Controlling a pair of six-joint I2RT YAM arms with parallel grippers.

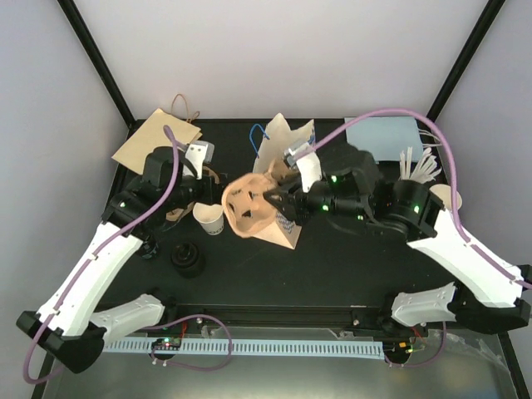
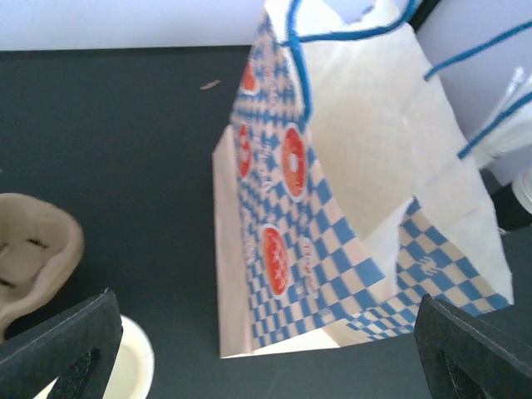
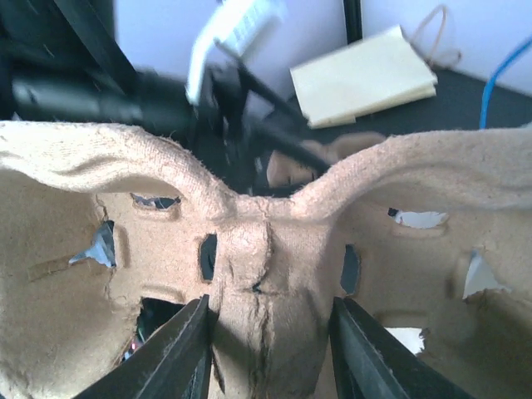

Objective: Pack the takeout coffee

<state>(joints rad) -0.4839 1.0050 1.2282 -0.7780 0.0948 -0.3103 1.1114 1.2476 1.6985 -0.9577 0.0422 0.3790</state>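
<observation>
We record: bag (image 2: 283,249) blue-and-white checked with orange-red roundels, handles (image 2: 301,71) blue; cup carrier (image 3: 266,249) tan; cup (image 1: 209,218) at its 9 o'clock cream; table (image 1: 332,258) black.

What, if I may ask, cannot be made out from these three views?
Top view: the cup carrier and the right claw cover the middle of the paper bag; its print is too small to read.
Left wrist view: the paper cup is cut off by the bottom edge and the left claw; its contents are unseen.
Right wrist view: the carrier fills the frame, hiding whatever is beneath; the left arm behind is blurred.
</observation>
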